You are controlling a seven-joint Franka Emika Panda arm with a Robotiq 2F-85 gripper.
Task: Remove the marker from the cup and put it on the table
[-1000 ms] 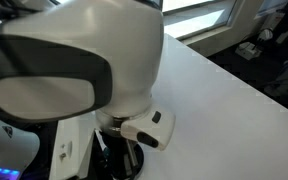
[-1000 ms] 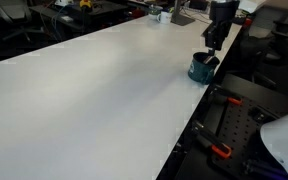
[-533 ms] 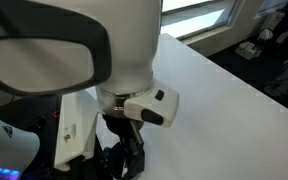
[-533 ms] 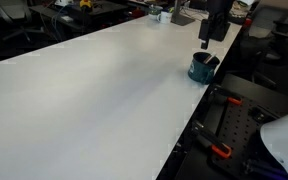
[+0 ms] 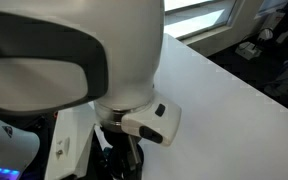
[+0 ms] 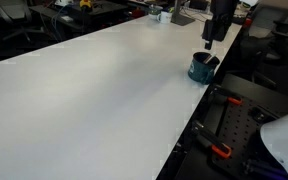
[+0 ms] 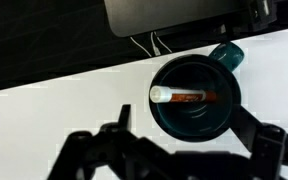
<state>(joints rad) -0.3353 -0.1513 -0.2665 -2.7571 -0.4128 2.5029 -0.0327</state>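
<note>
Fingers (image 7: pixel 267 143) stand wide apart, gripping nothing. In the wrist view their dark shapes sit at about 5 and 7 o'clock from the dark teal round cup (image 7: pixel 212 120). The slim reddish marker (image 7: pixel 187 97) lies inside the cup, its white end toward 9 o'clock. The cup's handle (image 7: pixel 227 55) points to 1 o'clock. In an exterior view the cup (image 6: pixel 199 70) stands on the plain white surface (image 6: pixel 94 90) near its edge, with the fingers above it at 12 o'clock.

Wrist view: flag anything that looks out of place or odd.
The marker lies inside the cup instead of on the table. The cup stands close to the table's edge. Nothing looks spilled or broken.
</note>
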